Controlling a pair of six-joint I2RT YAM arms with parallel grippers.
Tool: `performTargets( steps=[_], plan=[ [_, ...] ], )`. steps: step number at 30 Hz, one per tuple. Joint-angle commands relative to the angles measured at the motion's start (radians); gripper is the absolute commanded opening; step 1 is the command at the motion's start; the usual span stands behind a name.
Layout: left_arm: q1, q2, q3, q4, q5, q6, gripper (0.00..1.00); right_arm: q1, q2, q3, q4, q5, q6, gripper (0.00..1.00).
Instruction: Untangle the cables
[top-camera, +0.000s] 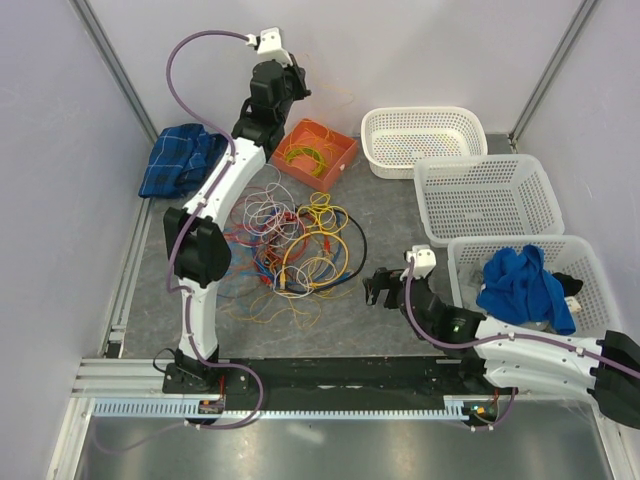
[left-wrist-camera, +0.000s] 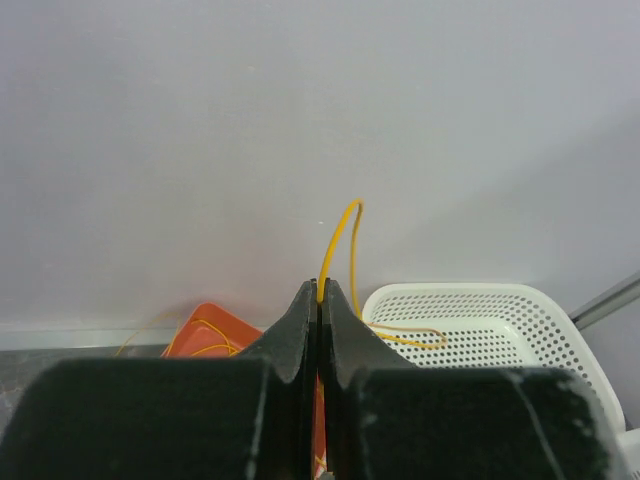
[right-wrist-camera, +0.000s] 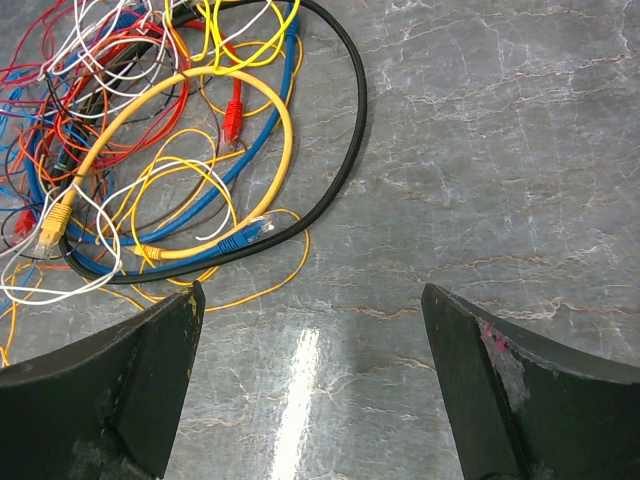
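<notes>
A tangle of cables (top-camera: 295, 245) in yellow, orange, red, blue, white and black lies mid-table, also in the right wrist view (right-wrist-camera: 170, 130). My left gripper (top-camera: 297, 88) is raised at the back above the orange tray (top-camera: 315, 152). In the left wrist view it (left-wrist-camera: 320, 292) is shut on a thin yellow cable (left-wrist-camera: 335, 235) that loops up out of the fingertips. My right gripper (top-camera: 378, 290) is open and empty, just right of the tangle, with bare table between its fingers (right-wrist-camera: 170, 330).
The orange tray holds coiled yellow cable. A blue cloth (top-camera: 180, 160) lies at the back left. Three white baskets (top-camera: 420, 135) (top-camera: 485, 195) (top-camera: 590, 270) stand at the right; the nearest holds a blue cloth (top-camera: 520, 285).
</notes>
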Motion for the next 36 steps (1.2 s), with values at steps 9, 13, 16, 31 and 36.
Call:
performTargets(
  steps=[9, 13, 16, 31, 36],
  plan=[
    [-0.015, -0.039, -0.016, -0.004, -0.048, 0.030, 0.02, -0.004, -0.058, -0.031, -0.002, 0.014, 0.025, 0.98],
    [-0.015, 0.001, -0.010, -0.002, -0.073, 0.042, 0.02, -0.003, -0.071, -0.041, -0.011, 0.019, 0.028, 0.98],
    [-0.013, 0.051, 0.022, -0.001, -0.083, 0.056, 0.02, -0.003, -0.075, -0.047, -0.013, 0.032, 0.025, 0.98],
    [-0.006, 0.120, -0.042, 0.014, -0.086, 0.002, 0.02, -0.004, 0.041, -0.021, 0.024, 0.040, 0.006, 0.98],
    [0.002, 0.183, 0.014, -0.040, -0.105, 0.016, 0.02, -0.004, 0.025, -0.035, 0.025, 0.045, 0.006, 0.98]
  ],
)
